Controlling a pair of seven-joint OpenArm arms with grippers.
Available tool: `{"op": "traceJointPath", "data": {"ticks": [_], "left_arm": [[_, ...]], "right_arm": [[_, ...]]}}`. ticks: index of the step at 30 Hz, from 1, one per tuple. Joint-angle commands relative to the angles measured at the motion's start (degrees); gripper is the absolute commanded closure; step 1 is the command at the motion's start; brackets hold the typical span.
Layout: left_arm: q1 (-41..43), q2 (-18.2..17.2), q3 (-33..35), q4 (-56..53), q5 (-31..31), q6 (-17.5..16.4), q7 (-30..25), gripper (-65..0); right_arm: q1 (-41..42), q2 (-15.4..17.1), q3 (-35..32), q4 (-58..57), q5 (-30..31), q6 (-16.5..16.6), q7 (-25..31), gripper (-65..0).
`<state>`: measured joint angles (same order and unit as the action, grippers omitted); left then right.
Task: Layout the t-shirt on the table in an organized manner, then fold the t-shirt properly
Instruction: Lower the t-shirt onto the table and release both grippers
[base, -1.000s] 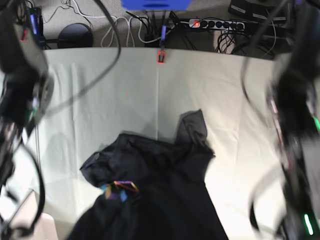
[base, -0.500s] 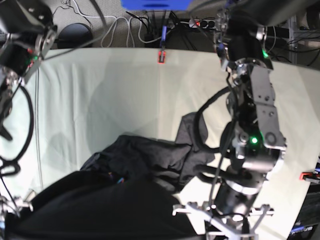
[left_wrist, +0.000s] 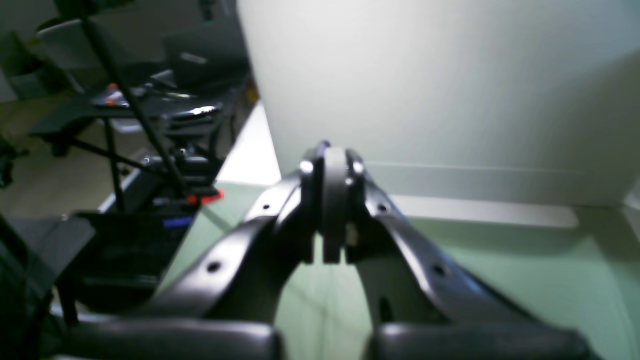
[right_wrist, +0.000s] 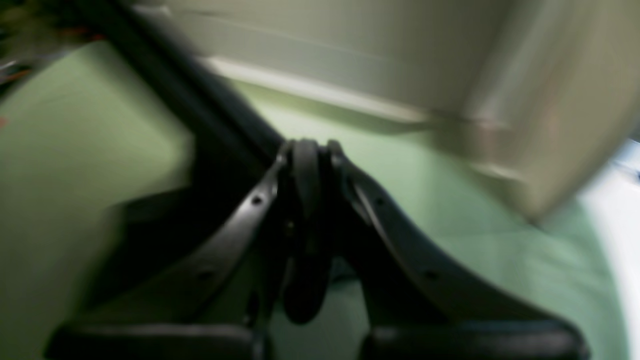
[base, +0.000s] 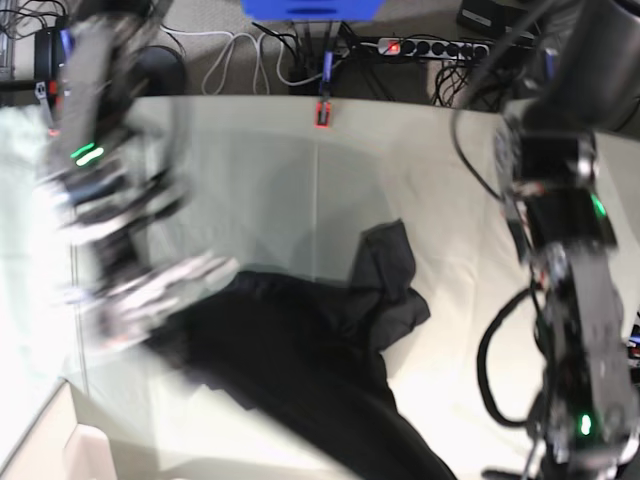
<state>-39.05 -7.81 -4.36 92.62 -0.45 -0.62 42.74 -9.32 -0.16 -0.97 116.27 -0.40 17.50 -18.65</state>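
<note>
While both tools press together, the t-shirt (base: 310, 350) trails from the right tool (right_wrist: 307, 165)

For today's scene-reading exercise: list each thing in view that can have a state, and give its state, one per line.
t-shirt: crumpled in a heap, not laid flat, unfolded.
table: covered by pale cloth, t-shirt lying on it.
left end effector: shut, holding nothing.
right end effector: shut; dark fabric beside it, grip unclear.

Robotics lab: power strip (base: 425, 47) (cables everywhere), clamped table (base: 250, 170).
</note>
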Motion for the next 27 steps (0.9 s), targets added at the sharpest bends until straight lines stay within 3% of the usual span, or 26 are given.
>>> {"op": "traceJointPath", "data": {"ticks": [1, 3, 6, 10, 14, 16, 19, 22, 27], "left_arm": [[-2.32, -0.76, -0.25, -0.36, 0.67, 0.40, -2.70, -0.1], [-2.49, -1.55, -0.34, -2.82, 0.76, 0.67, -4.46, -0.1], [-3.02, -3.31, -0.43, -6.86, 0.76, 0.67, -7.09, -0.1], [-3.19, -5.42, -1.05, -7.30, 0.76, 0.75, -7.88, -0.4], [-3.11, -7.97, -4.04, -8.53, 0.49, 0.40, -7.18, -0.6], [-1.79, -9.11, -4.47, -8.71, 0.76, 0.40, -7.09, -1.0], [3.14, -12.89, -4.56, -7.65, 0.49, 0.40, -7.62, -9.4], [7.00, -12.89, -4.56, -7.56, 0.76, 0.67, -10.61, -21.5], [14.04, -12.54, -4.56, -4.93, 0.84, 0.84, -15.97, -33.2]], "right_arm": [[-0.92, -0.67, -2.68, 1.05, 0.36, -0.40, 2.70, 0.0], [-3.56, -1.99, -8.57, 0.96, -0.25, -0.40, 3.93, 0.0], [-5.67, -5.86, -18.15, 0.70, -6.85, -0.40, 4.37, 0.0], [-6.81, -7.70, -32.21, 0.52, -12.47, -0.40, 4.02, 0.0], [-7.07, -8.84, -41.71, -4.49, -16.61, -0.40, 3.93, 0.0], [-6.81, -8.84, -42.94, -5.28, -16.52, -0.13, 3.58, 0.0], [-6.63, -8.84, -41.62, -5.54, -16.52, -0.05, 1.82, -7.6], [-6.55, -8.84, -41.09, -6.16, -16.52, -0.05, 0.33, -17.8], [-6.90, -8.84, -43.20, -6.51, -16.34, -0.05, -0.03, -26.0]]}}
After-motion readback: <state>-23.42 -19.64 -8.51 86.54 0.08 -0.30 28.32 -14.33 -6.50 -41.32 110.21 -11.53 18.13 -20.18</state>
